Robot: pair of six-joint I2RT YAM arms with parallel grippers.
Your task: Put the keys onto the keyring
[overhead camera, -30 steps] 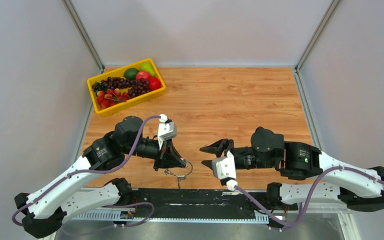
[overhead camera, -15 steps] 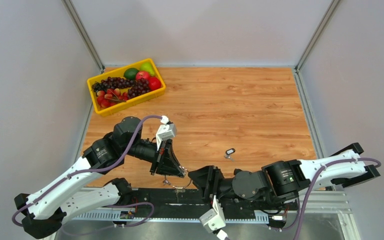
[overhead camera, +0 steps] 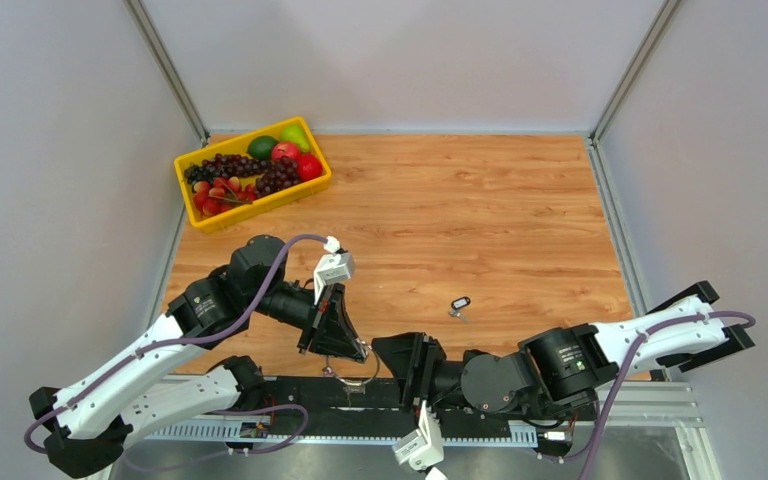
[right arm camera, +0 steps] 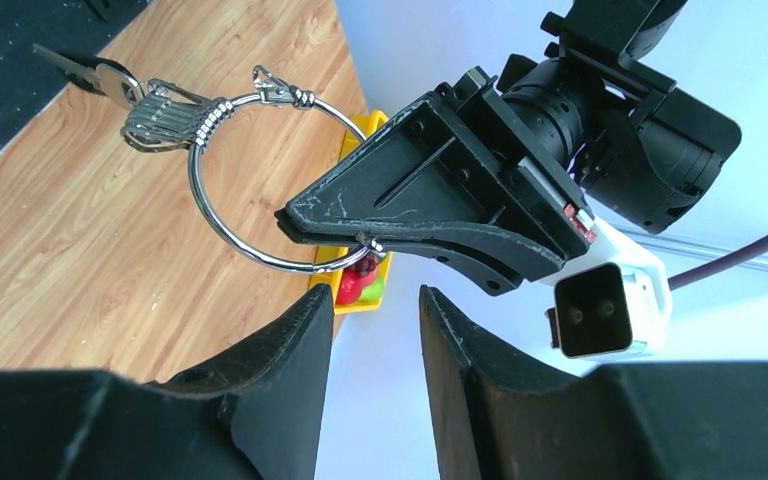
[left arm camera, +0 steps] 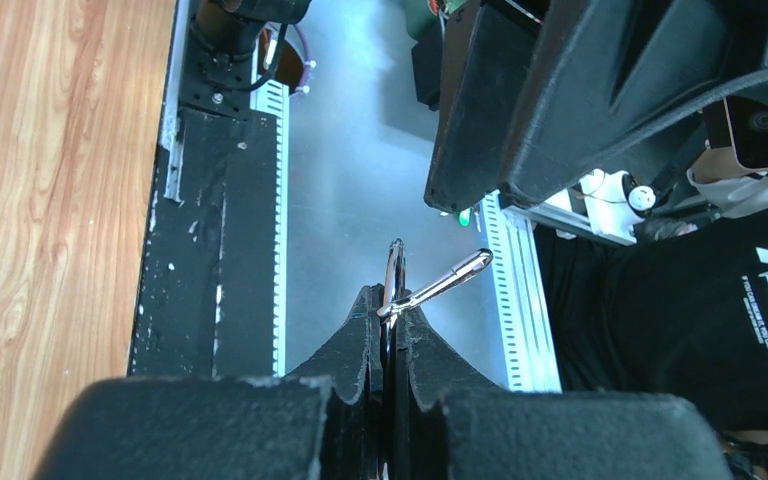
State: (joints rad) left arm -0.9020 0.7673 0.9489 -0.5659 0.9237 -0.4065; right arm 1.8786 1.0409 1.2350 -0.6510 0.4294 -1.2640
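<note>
Although the keyring [right arm camera: 213, 243] is already off the table [overhead camera: 520, 220], pinched by its thin wire between the closed fingers of the left pincer [right arm camera: 360, 240], the black-headed key [overhead camera: 459, 303] lies flat on the table, well apart from the keyring, beyond it and to its right. The right pincer [right arm camera: 375, 295] sits just beside the keyring, aimed at it from the right. Its fingers are parted to a narrow gap with nothing between them, so by my judgement the key is not yet picked up. A bunch of tiny silver clips [right arm camera: 165, 115] hangs on the side of the keyring away from the left pincer's hold. The chief risk I see is contact: the right pincer is so near the keyring that a small advance could strike the wire or the left pincer's fingers [left arm camera: 360, 335], and a ring held only by its edge would likely pivot or slip free. Since the keyring hangs at the table's near edge, above the black base rail [left arm camera: 210, 230], a dropped ring could fall where neither arm reaches it easily. A flat, small key may also skid when the fingers shut on it.
</note>
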